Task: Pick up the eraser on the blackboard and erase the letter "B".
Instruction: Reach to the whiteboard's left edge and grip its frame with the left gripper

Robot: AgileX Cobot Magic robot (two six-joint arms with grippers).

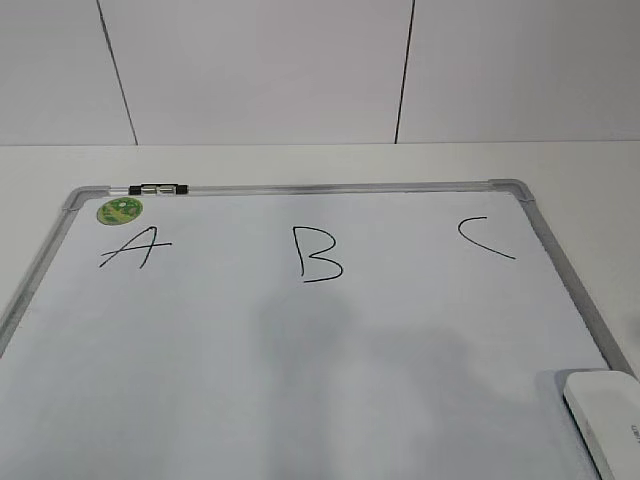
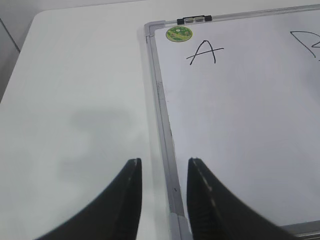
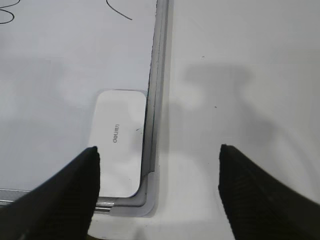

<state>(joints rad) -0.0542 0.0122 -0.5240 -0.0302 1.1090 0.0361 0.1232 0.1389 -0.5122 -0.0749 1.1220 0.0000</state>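
The blackboard (image 1: 300, 360) is a white dry-erase board in a grey frame, lying flat on the table. The black letter "B" (image 1: 318, 254) is in its upper middle; its edge shows in the left wrist view (image 2: 307, 42). The white eraser (image 1: 608, 415) lies in the board's near right corner, also in the right wrist view (image 3: 119, 142). My right gripper (image 3: 159, 150) is open and empty, above that corner, with the eraser by its left finger. My left gripper (image 2: 164, 162) is open and empty, astride the board's left frame. Neither gripper shows in the exterior view.
A slanted "A" (image 1: 133, 247) and a green sticker (image 1: 119, 210) are at the board's upper left, a curved "C" (image 1: 482, 237) at the upper right. A black-and-clear clip (image 1: 156, 188) sits on the top frame. White table (image 2: 75, 100) surrounds the board; a wall stands behind.
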